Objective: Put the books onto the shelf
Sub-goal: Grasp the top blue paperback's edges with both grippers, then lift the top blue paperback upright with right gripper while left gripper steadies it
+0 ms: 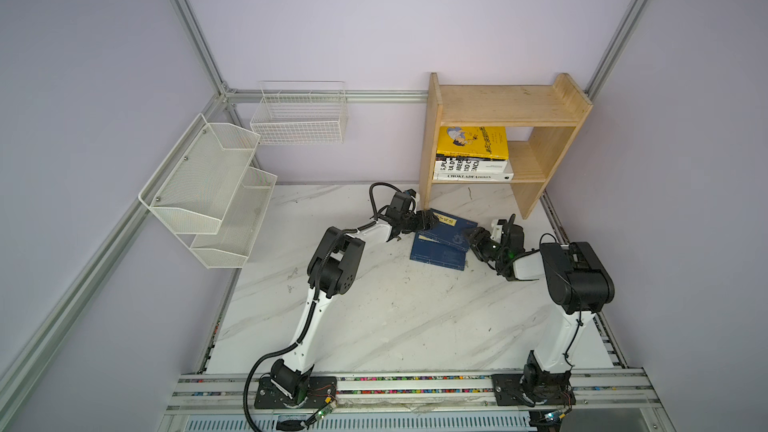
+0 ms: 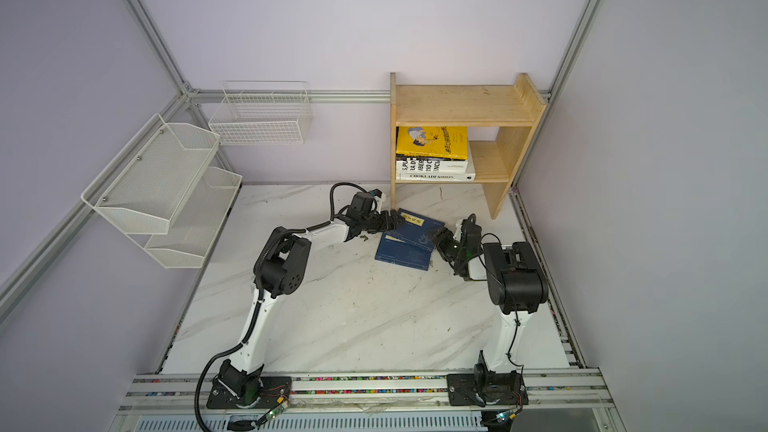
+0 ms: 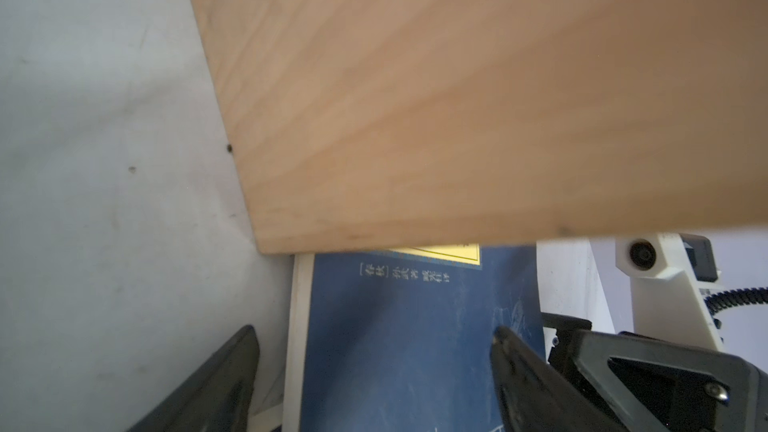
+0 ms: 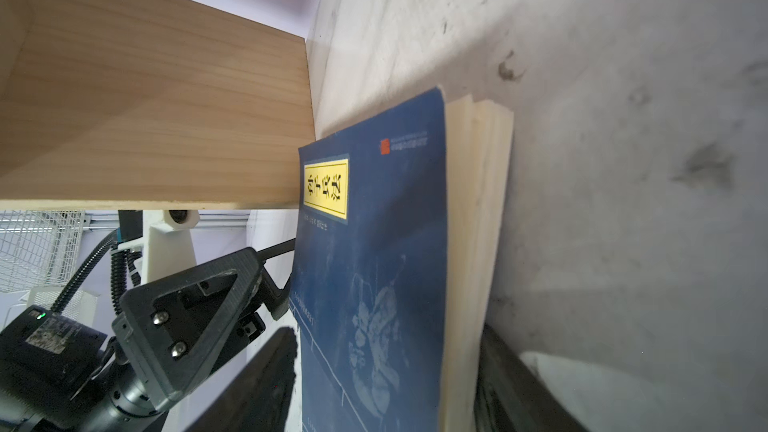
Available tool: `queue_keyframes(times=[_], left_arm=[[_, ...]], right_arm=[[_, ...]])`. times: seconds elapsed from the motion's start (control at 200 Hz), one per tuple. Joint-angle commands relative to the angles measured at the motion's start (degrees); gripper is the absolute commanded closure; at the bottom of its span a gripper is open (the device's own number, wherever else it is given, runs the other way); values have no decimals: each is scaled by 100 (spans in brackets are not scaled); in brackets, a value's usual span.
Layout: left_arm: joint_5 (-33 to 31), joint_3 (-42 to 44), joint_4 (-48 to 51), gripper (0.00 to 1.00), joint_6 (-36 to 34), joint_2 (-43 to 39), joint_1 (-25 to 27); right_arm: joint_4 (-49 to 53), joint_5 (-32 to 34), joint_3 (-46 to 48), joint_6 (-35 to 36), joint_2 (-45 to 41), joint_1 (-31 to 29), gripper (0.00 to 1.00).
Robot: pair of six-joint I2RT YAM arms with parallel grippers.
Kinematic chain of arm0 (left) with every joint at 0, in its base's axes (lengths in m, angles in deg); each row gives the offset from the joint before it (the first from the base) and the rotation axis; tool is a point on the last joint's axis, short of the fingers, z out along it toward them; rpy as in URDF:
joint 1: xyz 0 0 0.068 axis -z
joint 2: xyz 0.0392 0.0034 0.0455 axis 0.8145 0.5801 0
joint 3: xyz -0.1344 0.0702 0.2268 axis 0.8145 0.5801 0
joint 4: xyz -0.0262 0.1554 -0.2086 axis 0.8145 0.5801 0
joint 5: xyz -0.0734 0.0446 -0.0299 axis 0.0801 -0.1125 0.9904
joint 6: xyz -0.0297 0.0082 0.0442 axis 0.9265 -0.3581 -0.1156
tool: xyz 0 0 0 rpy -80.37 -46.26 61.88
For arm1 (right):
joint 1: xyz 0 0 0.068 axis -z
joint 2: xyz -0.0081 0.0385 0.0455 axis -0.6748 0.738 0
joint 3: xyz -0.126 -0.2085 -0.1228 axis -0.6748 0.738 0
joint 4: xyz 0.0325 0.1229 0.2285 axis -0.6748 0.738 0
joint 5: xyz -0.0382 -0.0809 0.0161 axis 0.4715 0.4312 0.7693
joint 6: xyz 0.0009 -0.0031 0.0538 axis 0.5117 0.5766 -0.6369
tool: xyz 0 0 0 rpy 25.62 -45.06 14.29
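Two navy blue books lie overlapping on the marble table in front of the wooden shelf (image 1: 498,108). The upper navy book (image 1: 451,228) with a yellow label (image 4: 325,187) is tilted across the lower navy book (image 1: 438,257). My left gripper (image 1: 432,220) is open and straddles the upper book's left end (image 3: 395,347), close to the shelf's side panel (image 3: 457,97). At the book's right end, my right gripper (image 1: 470,238) is open with the book between its jaws (image 4: 386,330); a gap shows beside the cover. On the lower shelf board lie a yellow book (image 1: 471,143) and two white books (image 1: 473,167).
A white mesh tiered rack (image 1: 208,189) hangs on the left wall and a white wire basket (image 1: 299,118) on the back wall. The shelf's upper board is bare. The marble table (image 1: 374,317) stretches toward the arm bases.
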Motion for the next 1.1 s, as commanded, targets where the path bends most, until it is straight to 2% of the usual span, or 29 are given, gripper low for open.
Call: queue_keyframes(times=[0.0, 0.215, 0.29, 0.42, 0.555, 0.66, 0.74, 0.89, 1.01, 1.095], left_arm=[[209, -507, -14, 14, 120, 16, 70], [174, -322, -95, 14, 159, -207, 78], [128, -148, -183, 14, 192, -379, 72], [1, 442, -610, 12, 402, -951, -4], [-16, 1196, -1110, 9, 617, -1757, -179], [-48, 1670, -1128, 8, 602, -2382, -293], [-83, 1988, -1088, 8, 574, -2818, -334], [-63, 2371, -899, 7, 587, -3407, -343], [312, 2307, -479, 7, 665, -3509, -337], [563, 2382, -437, 7, 740, -3514, -304]], right_arm=[[-475, -273, -142, -229, 70, -139, 39], [-674, -234, -36, -452, -269, -172, 68], [-253, -86, -30, -308, -583, -172, 77], [789, 169, -76, 153, -1414, -172, 85], [1990, 228, -226, 694, -2480, -163, 90], [3212, 301, -369, 1146, -3167, -163, 91], [3749, 256, -322, 1266, -3714, -155, 92], [3860, -156, -14, 903, -4336, -145, 92], [3477, -504, 142, 443, -4548, -144, 92], [3454, -627, 83, 393, -4604, -141, 92]])
